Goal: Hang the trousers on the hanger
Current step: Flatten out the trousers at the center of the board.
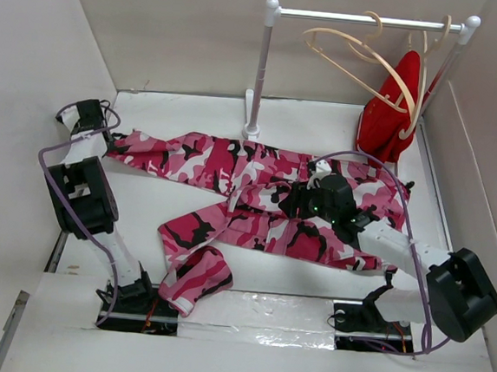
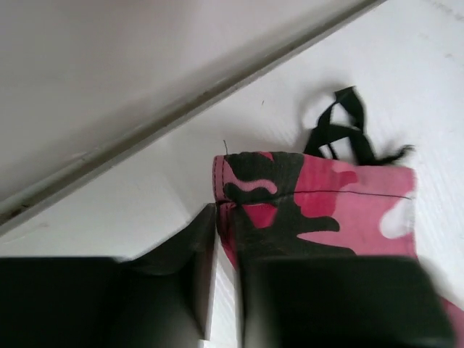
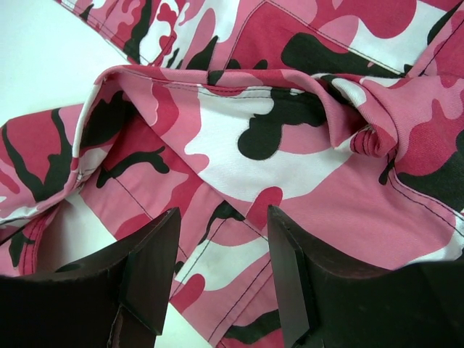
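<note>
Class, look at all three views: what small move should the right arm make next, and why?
Probably lower the right gripper and close it on the bunched fold of the pink, red, white and black camouflage fabric trousers. Its fingers stand apart over that fold, gripping nothing, and the thin pale wooden hanger hangs bare on the white rail.

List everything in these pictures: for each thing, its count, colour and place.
table: one, white, under everything
rail: one, white posts, at the back
trousers: one, pink, red, white and black camouflage, spread across the table
empty hanger: one, pale wood, on the rail
second hanger: one, pale wood, rail's right end
garment: one, red, on the second hanger
left gripper: one, black, at a trouser hem, far left
right gripper: one, black, open above the trousers
</note>
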